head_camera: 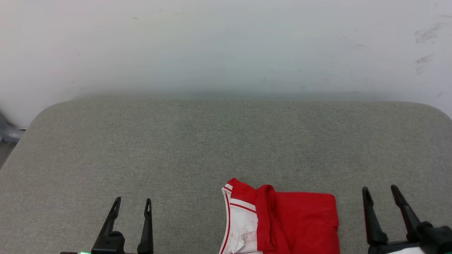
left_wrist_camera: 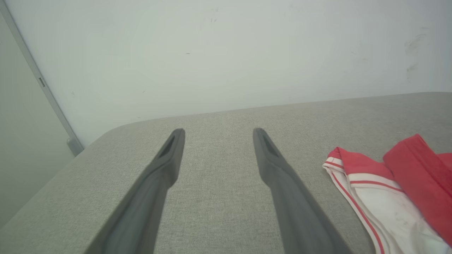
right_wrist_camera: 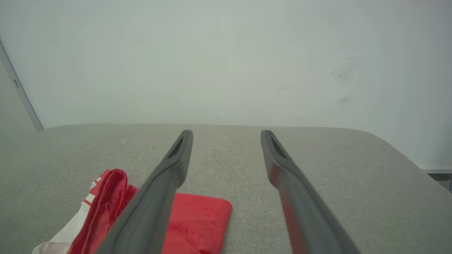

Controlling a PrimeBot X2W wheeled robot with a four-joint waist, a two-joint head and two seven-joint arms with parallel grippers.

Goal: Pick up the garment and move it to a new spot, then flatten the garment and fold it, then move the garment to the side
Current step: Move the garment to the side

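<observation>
At the near edge of the grey surface (head_camera: 212, 148), left fingers (head_camera: 147, 218) spread wide and empty, tips aimed toward the pale wall (head_camera: 226, 46). Same with the right fingers (head_camera: 369, 215): parted, gripping nothing, touching no cloth.

Outward from there, on to the garment (head_camera: 296, 211): resting on the surface between the two pairs, apart from both, but plainly closer to the right pair, just beside it toward the robot's left. Well apart from the left pair, off to that pair's right. Along the right wrist view, garment (right_wrist_camera: 197, 218) low and left, partly behind the inner finger.

Bunched rather than spread out. White sleeve (head_camera: 243, 225) with striped trim turned toward the left arm, plain red panel (head_camera: 310, 229) toward the right arm, raised red fold (head_camera: 265, 215) running near-to-far between them. Visible part wider side to side than deep, yet cut off by the bottom of the head view, so true long axis hard to call. Collar and hem direction not readable either.

Judging by that: right arm better placed for a first pinch, reaching sideways onto the red panel's edge. Left arm facing a longer sweep across bare surface to the sleeve side.
</observation>
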